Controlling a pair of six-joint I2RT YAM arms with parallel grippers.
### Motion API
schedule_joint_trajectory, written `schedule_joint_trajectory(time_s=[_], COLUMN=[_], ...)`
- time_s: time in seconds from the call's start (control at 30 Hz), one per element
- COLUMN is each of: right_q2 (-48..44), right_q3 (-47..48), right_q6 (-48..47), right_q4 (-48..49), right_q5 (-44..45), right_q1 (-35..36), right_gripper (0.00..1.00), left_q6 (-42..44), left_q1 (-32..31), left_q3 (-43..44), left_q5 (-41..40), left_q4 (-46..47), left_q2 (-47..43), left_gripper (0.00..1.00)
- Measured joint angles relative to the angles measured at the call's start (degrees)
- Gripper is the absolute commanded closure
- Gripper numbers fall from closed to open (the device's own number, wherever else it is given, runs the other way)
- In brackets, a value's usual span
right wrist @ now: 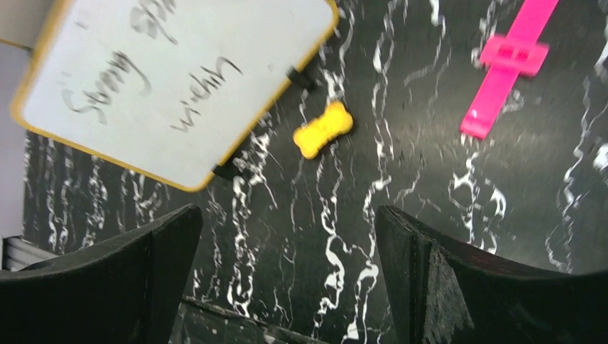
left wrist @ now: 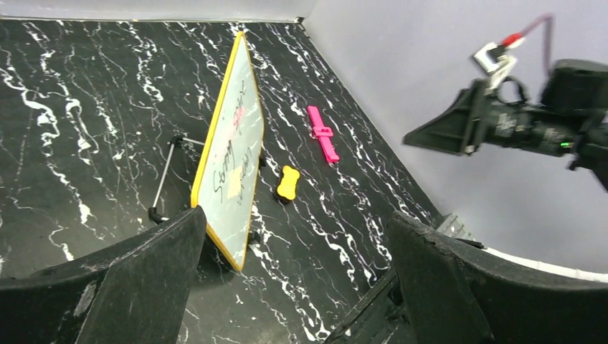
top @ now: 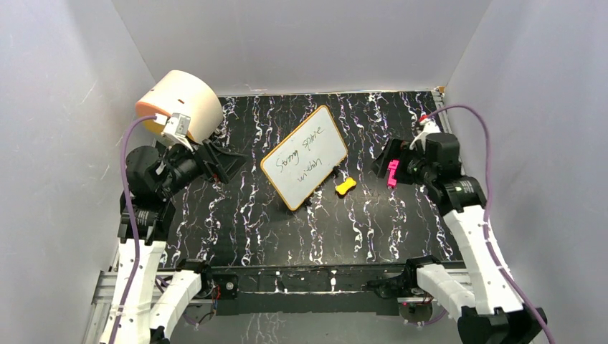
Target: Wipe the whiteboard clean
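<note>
Only left wrist shows wire stand [left wrist: 165,175] behind whiteboard [left wrist: 233,154], left tool [left wrist: 294,229], right tool [right wrist: 287,218] gaping, empty

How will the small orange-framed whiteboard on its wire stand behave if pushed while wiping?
The orange-framed whiteboard looks thin and stiff, probably light. Propped steeply on a thin wire stand, it may tip or slide under a push on its face. The black marbled tabletop looks smooth, so little grip.
</note>
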Motion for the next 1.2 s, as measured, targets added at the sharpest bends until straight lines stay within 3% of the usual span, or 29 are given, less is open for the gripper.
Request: schedule_joint_trajectory(time_s=[0.27,0.53,0.63,0.83,1.13,1.2], right_q2=[8.6,22.7,29.6,42.8,44.0,44.5], right_q3=[-8.8,-8.7,-8.0,-2.4,-1.8,-1.8], right_q6=[2.8,7.0,9.1,15.8,20.9,21.1], right_q4=[3.6,11.4,13.5,15.8,17.0,17.2], right_q5=[3.4,15.6,20.2,30.2,36.5,36.6], right_q1=[3.8,16.5,18.1,20.2,22.8,22.7], right_gripper=[0.21,0.28,0.36,0.37,0.38,0.43], left_q6=[-2.6,-3.2,-3.3,-3.4,-3.7,-3.9], left_q1=[0.0,0.0,0.0,0.0,0.0,0.0], left_q3=[-3.0,-6.4,-8.3,-11.6,-13.6,-14.7], left_q5=[1.7,0.7,0.1,-1.3,-5.3,-6.0], left_q4=[4.0,6.1,7.4,11.1,15.5,17.2], left_q2=[-0.2,-0.2,0.1,1.3,2.6,2.4], left_gripper=[0.02,0.02,0.02,0.02,0.02,0.02])
